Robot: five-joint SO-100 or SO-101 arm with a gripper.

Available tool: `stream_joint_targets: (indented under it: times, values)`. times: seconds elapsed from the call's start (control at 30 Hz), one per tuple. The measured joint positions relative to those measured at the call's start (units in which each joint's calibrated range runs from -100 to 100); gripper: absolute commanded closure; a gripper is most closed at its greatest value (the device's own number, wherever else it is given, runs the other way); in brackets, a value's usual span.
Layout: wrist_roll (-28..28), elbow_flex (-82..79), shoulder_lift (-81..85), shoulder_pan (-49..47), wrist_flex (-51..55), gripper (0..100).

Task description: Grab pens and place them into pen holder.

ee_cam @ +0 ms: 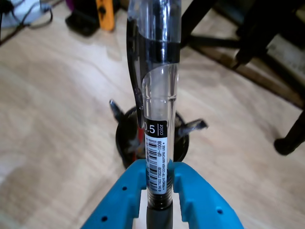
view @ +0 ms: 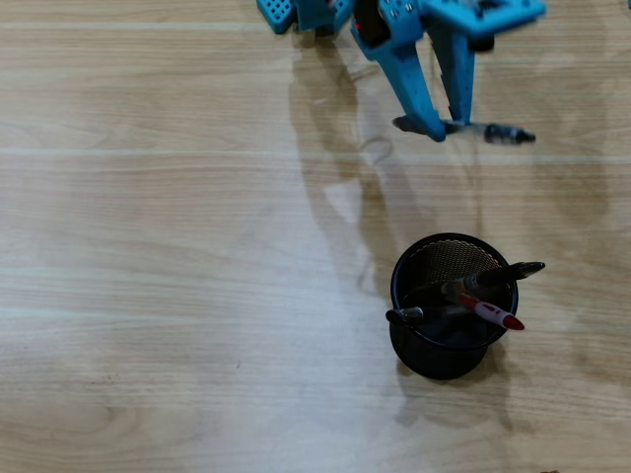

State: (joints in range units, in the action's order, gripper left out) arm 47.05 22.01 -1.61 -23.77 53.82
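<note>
My blue gripper [view: 441, 129] is shut on a clear-barrelled black pen [view: 498, 131], which sticks out to the right of the fingers above the table at the back right in the overhead view. In the wrist view the pen [ee_cam: 159, 124] stands clamped between the two blue fingers [ee_cam: 198, 195] and fills the middle of the frame. The black mesh pen holder [view: 449, 305] stands at the front right, apart from the gripper. It holds three pens, one of them red [view: 493, 313]. In the wrist view the holder [ee_cam: 125, 138] shows behind the held pen.
The arm's blue base [view: 315, 12] is at the table's back edge in the overhead view. In the wrist view, dark legs [ee_cam: 267, 33] and a black and orange object [ee_cam: 97, 14] stand on the wooden table.
</note>
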Motion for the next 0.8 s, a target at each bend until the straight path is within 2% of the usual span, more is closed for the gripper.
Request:
stream_joint_targets:
  times: [0.2,0.37,0.6,0.8]
  values:
    - [0.7,-2.8,0.6,1.0,-16.6,98]
    - [4.1,-12.4,0.6,1.0,-35.4,98]
    - [5.4,-29.5,0.6,1.0,-62.5,98]
    - [5.4,-34.6,-2.7,1.0,-74.9,98]
